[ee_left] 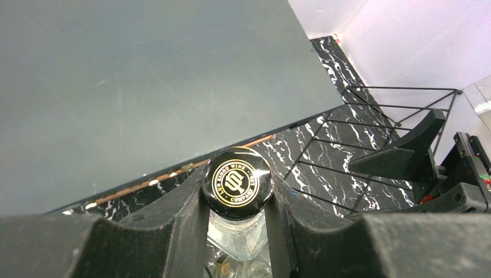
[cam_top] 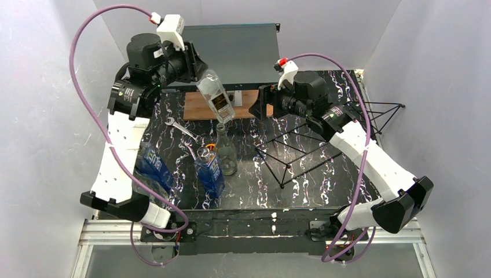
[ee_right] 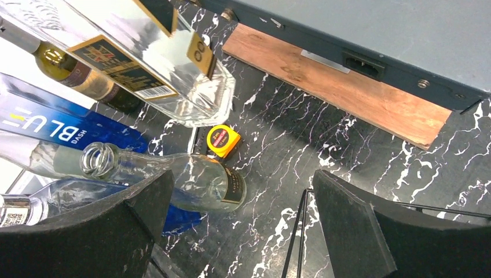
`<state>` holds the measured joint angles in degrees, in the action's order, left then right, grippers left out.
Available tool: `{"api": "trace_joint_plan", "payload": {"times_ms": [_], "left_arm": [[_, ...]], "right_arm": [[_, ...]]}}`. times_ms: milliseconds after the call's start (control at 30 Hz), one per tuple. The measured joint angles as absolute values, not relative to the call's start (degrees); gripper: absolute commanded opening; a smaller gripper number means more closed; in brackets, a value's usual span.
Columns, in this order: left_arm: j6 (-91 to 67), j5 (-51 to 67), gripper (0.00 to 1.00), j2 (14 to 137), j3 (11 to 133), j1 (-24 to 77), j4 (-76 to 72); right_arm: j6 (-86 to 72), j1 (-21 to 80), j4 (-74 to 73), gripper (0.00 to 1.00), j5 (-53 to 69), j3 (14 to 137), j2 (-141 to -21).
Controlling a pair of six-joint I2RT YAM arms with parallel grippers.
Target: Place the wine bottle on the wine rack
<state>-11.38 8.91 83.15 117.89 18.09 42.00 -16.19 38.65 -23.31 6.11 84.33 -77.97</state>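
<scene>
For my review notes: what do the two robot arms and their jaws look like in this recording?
The left arm and right arm have white link shells with black joint housings. Each has a looping purple cable running along it. Each wrist carries a white camera block with a red connector. The jaws are matte black, thick and wedge-shaped.

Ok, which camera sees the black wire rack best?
The top external view: it shows the wine rack nearly end to end, only crossed by the right arm. The left wrist view catches part of it beyond the wine bottle; the right wrist view shows only a couple of wires.
</scene>
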Motion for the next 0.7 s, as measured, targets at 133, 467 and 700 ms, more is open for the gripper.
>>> {"api": "trace_joint_plan", "payload": {"times_ms": [133, 467, 700], "left_arm": [[-11.4, 9.5, 0.00, 84.6, 116.8, 20.6, 39.1], [-10.3, 11.9, 0.00, 86.2, 108.1, 29.2, 34.4], [-9.6, 9.8, 0.00, 87.9, 102.8, 33.5, 31.3]], "right_arm": [[-15.7, 38.7, -24.0, 1.00, 5.7, 84.3, -77.5], [-11.9, 38.8, -27.2, 1.00, 5.1, 84.2, -74.4], [-10.7, 39.9, -30.5, 1.00, 3.3, 83.9, -72.3]]}}
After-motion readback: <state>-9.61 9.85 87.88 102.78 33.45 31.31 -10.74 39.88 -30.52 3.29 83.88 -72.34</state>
